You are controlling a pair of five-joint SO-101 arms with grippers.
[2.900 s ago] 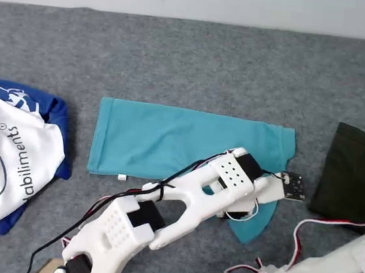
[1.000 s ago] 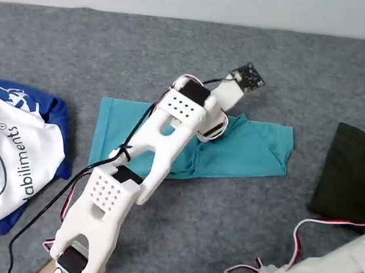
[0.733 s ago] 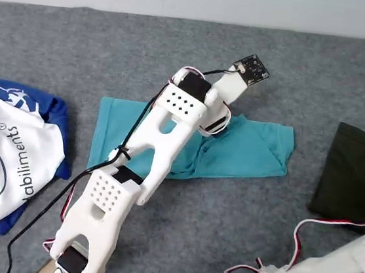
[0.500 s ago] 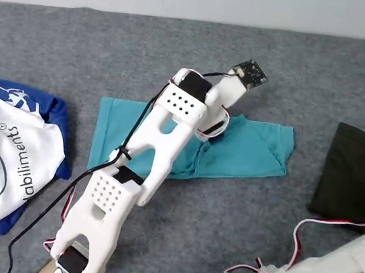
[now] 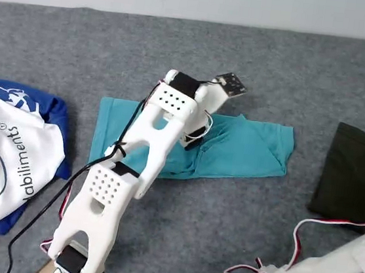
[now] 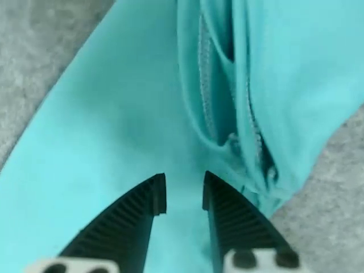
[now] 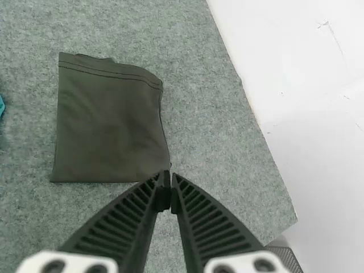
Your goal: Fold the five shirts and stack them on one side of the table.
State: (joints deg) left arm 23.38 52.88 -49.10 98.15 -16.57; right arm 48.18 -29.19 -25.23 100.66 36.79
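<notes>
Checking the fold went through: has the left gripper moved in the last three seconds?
Yes. The left gripper has gone from the teal shirt's near corner, on the side of the dark shirt, to over its middle, farther from the dark shirt.

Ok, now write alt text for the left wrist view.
The left gripper hangs over a teal shirt, its fingers slightly apart with nothing between them. Beyond the fingertips the shirt bunches into a long ridge of folds, and the grey table cover shows on either side of the shirt.
</notes>
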